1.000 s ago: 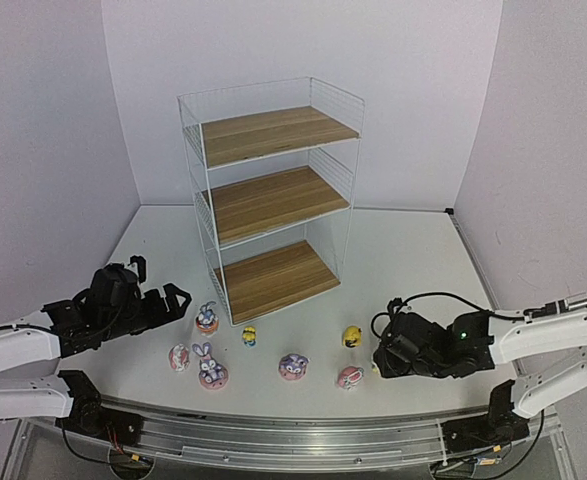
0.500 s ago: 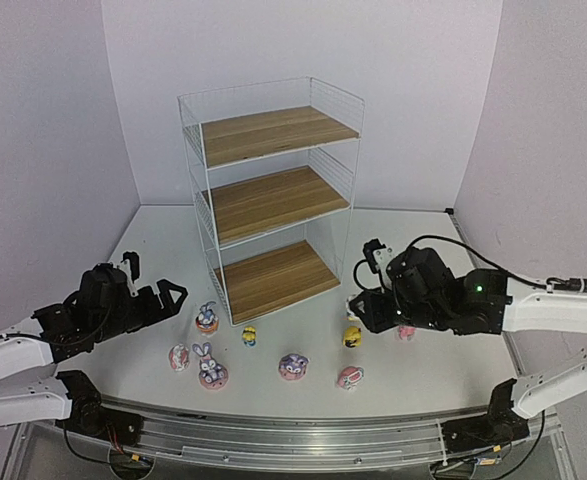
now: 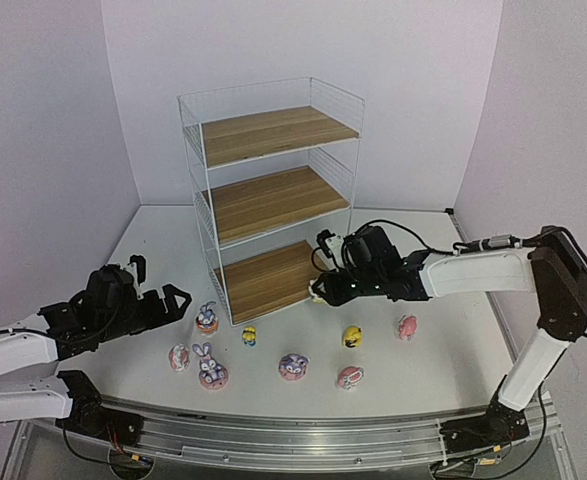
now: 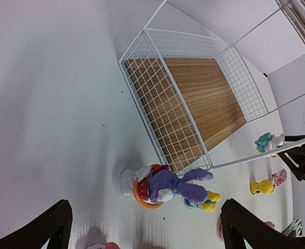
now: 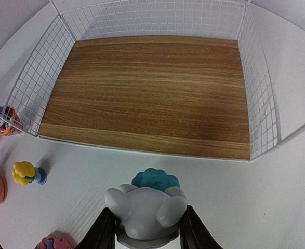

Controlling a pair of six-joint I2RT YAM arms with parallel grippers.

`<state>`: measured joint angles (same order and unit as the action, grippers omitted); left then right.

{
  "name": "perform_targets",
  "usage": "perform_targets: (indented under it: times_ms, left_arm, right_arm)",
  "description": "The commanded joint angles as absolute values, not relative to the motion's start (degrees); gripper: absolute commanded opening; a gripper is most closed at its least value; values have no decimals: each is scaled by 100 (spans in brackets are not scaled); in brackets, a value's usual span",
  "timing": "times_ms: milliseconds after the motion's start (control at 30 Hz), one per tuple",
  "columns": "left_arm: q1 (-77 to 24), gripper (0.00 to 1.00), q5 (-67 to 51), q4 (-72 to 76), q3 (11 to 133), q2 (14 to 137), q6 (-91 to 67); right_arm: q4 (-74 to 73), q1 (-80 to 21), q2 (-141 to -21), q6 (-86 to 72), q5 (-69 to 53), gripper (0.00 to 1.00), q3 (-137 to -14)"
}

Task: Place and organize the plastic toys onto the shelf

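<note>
Right wrist view: the grey-white toy (image 5: 146,205), clamped in my right hand (image 5: 146,231), hung just before the shelf's bottom board (image 5: 147,88); I judged it should go deep, upright. My left hand (image 4: 147,228) gaped empty over the counter (image 4: 48,104).

Grey-and-teal toy (image 5: 144,202) shows only its back — face hidden, base cut off at the bottom edge.
</note>
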<state>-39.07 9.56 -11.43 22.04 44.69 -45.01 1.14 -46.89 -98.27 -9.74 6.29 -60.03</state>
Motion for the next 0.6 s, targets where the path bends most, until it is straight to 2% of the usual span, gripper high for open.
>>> perform_targets:
  times_ms: [0, 567]
  left_arm:
    - [-3911, 100, 863, -872, 2409, 4587, -4355]
    - [-3911, 100, 948, -976, 2564, 4721, -4179]
  right_arm:
    - [1046, -4446, -10263, -543, 78, 3, -6445]
    - [1404, -4184, -11148, -183, -2, 3, -6985]
